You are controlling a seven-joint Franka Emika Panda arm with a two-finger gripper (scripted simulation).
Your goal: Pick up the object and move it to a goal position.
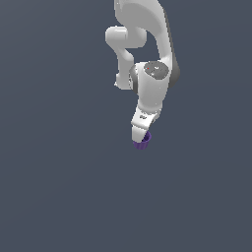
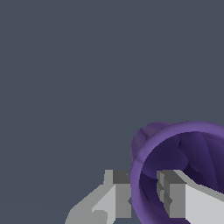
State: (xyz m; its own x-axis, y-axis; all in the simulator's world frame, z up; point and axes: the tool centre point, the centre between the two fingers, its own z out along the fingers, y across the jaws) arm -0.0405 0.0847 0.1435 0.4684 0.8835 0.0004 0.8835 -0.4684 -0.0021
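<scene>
- Plain slate-grey background fills both your views.
- Your white robot gripper [image 1: 141,139] has the small dark purple ribbed cup [image 1: 142,142] at its tip.
- Its fingers [image 2: 171,194] clamp the cup's wall [image 2: 141,175], one inside, one outside.
- Whether it's lifted, you can't tell.

Distant exterior view; close wrist view

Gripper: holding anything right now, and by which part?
Yes. The gripper holds the purple ribbed cup by its wall at the rim: one of the fingers is inside the cup, the other outside against the wall.
</scene>
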